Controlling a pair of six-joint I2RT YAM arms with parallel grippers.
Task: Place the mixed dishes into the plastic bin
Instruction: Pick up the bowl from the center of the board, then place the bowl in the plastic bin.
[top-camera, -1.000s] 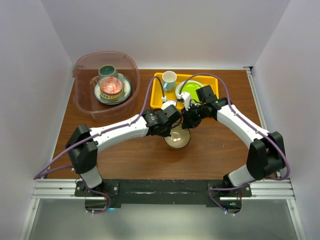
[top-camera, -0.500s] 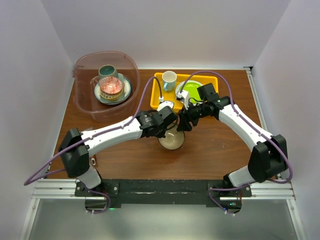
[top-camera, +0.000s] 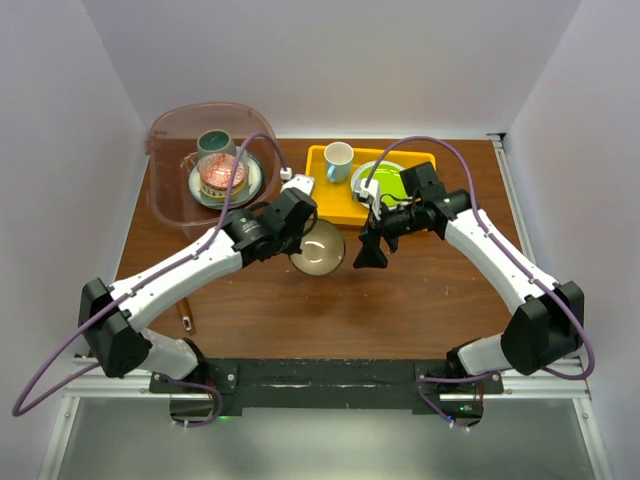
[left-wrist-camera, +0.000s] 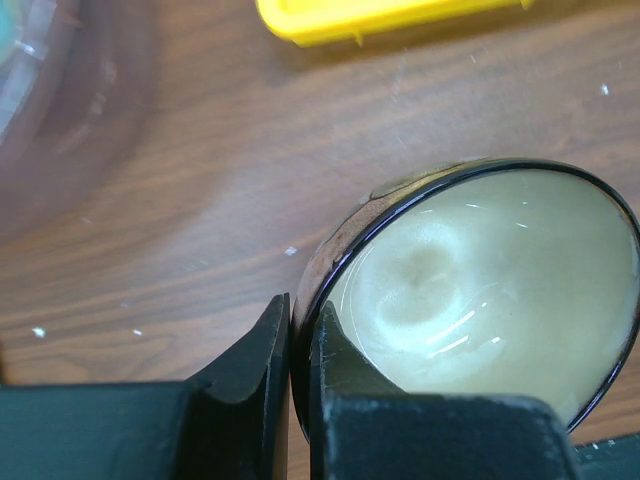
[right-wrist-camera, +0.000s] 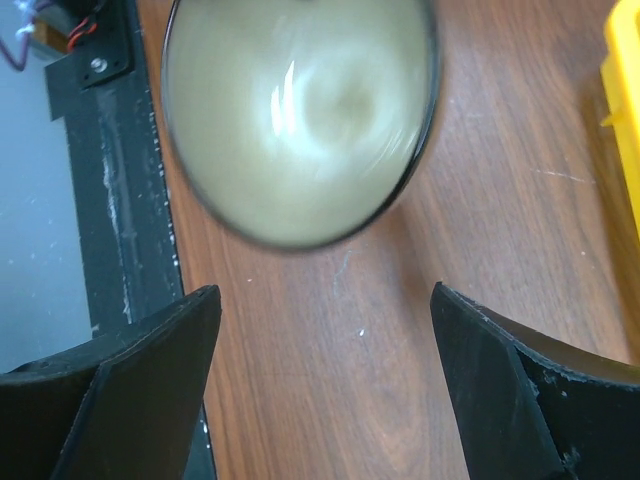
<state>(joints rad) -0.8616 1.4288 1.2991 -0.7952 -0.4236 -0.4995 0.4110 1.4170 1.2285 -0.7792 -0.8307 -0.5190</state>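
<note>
My left pincer (left-wrist-camera: 299, 312) is clenched on the rim of a dark-rimmed bowl (left-wrist-camera: 480, 290) with a pale cream inside. One finger sits inside the lip and the other outside. The bowl is just in front of the yellow tray (top-camera: 328, 197), off its near left corner, and it is tilted. Its base is clear of the desk (top-camera: 420, 300).

My right pincer (right-wrist-camera: 322, 295) is released, its fingers (right-wrist-camera: 150, 370) spread wide with only bare wood between them. It hangs in front of the tray too, just to the right of the bowl, touching nothing.

On the tray stand a small white cup (top-camera: 338, 158) toward its left end and a lime-green plate (top-camera: 385, 182) toward its right.

The plastic bin (top-camera: 165, 205) lies well to the left of the tray — in it are a teal mug (top-camera: 213, 142) and, just beside that, a red-patterned bowl (top-camera: 222, 172) resting on a plate (top-camera: 250, 185).
</note>
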